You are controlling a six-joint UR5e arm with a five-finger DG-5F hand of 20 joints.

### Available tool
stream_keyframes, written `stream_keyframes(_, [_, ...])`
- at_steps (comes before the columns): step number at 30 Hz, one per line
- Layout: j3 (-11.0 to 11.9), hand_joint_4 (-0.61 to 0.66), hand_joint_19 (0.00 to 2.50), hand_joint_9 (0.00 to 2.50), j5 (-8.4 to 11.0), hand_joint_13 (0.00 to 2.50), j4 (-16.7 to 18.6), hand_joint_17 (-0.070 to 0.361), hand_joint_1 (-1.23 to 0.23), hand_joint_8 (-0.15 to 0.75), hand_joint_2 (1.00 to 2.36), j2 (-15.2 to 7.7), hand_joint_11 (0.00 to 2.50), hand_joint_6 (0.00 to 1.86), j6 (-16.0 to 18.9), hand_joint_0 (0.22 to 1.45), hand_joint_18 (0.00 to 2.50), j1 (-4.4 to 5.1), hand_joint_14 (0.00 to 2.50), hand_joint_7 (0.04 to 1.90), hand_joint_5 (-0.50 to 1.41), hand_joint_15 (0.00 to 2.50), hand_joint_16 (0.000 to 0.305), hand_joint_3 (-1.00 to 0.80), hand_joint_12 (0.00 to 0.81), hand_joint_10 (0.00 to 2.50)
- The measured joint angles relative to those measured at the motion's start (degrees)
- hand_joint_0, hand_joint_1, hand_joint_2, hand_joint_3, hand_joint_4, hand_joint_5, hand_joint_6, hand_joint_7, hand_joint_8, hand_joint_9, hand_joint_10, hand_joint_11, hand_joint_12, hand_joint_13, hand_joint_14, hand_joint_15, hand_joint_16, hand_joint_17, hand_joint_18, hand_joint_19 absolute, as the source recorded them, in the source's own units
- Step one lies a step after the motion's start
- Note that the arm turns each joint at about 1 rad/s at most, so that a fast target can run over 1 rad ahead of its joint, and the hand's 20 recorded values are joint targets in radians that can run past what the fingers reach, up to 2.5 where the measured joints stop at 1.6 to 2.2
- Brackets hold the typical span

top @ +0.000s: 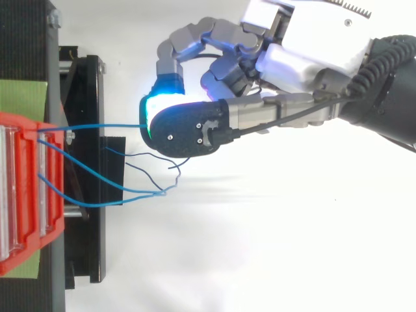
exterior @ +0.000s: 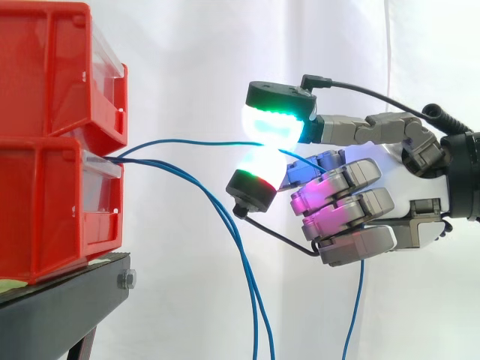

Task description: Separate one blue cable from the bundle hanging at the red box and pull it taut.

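1. Far to the left, two red bins (exterior: 45, 142) sat one on top of the other on a black stand (exterior: 67, 300). From above, a green sheet (top: 23, 97) peeked out from under the bins.
2. A bunch of thin blue cables came out of the front of the lower bin, all close together there.
3. One blue cable (exterior: 195, 142) left the bunch and ran to the right, nearly level and nearly straight, all the way to the hand. From above it also looked like a straight line between the bin and the hand.
4. The loose blue cables (exterior: 225, 217) drooped down from the bin in a long curve. They hung below the one blue cable and to the left of the hand, and did not touch the hand.
5. The hand (exterior: 360, 202) reached in from the right. Two of its glowing pads (exterior: 274, 124) were pressed together, one above the other, with the blue cable pinched between them. The top pad glowed green and cyan, and the lower one glowed white with a bit of red. The other fingers were curled in toward the palm, glowed pink and purple, and held nothing.
6. A blue strand (exterior: 351, 322) hung straight down under the hand. I could not tell if it was the end of the pinched cable.
7. A white curtain (exterior: 187, 60) hung behind everything.
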Motion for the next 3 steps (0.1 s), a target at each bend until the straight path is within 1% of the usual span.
stream_keyframes(3, [0.0, 0.06, 1.51, 1.01, 0.02, 1.05, 0.0, 0.116, -0.75, 0.375, 1.01, 0.0, 1.12, 0.95, 0.0, 0.64, 1.44, 0.0, 2.48, 1.22, -0.12, 1.12, 0.052, -0.03, 0.369, 1.68])
